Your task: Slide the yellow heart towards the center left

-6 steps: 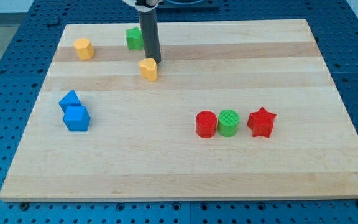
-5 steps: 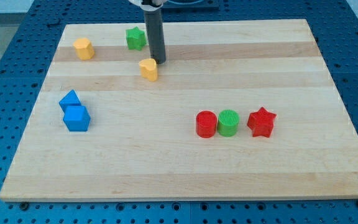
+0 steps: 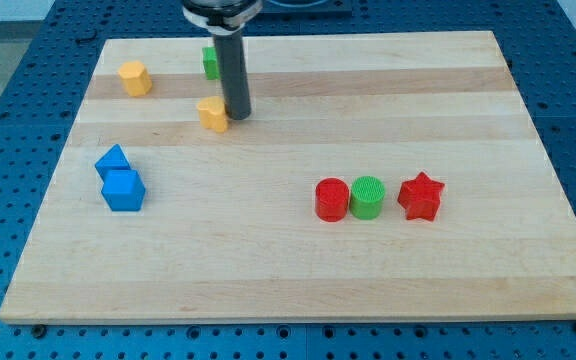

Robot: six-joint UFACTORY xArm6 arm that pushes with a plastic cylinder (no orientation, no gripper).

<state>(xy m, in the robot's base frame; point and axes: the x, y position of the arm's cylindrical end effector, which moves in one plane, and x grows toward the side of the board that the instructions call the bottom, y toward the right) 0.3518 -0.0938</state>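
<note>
The yellow heart (image 3: pixel 211 114) lies on the wooden board (image 3: pixel 298 270) in its upper left part. My tip (image 3: pixel 237 115) is right against the heart's right side, touching it. The dark rod rises from there to the view's top and hides most of a green block (image 3: pixel 209 62) behind it.
A yellow block (image 3: pixel 134 77) sits at the upper left. A blue triangle-like block (image 3: pixel 113 160) and a blue cube (image 3: pixel 123 189) stand together at the left. A red cylinder (image 3: pixel 332 199), a green cylinder (image 3: pixel 367 197) and a red star (image 3: pixel 420 196) line up at right centre.
My tip has moved from above and right of the heart down to its right side and pushed it to the left. The rod now covers most of the green block.
</note>
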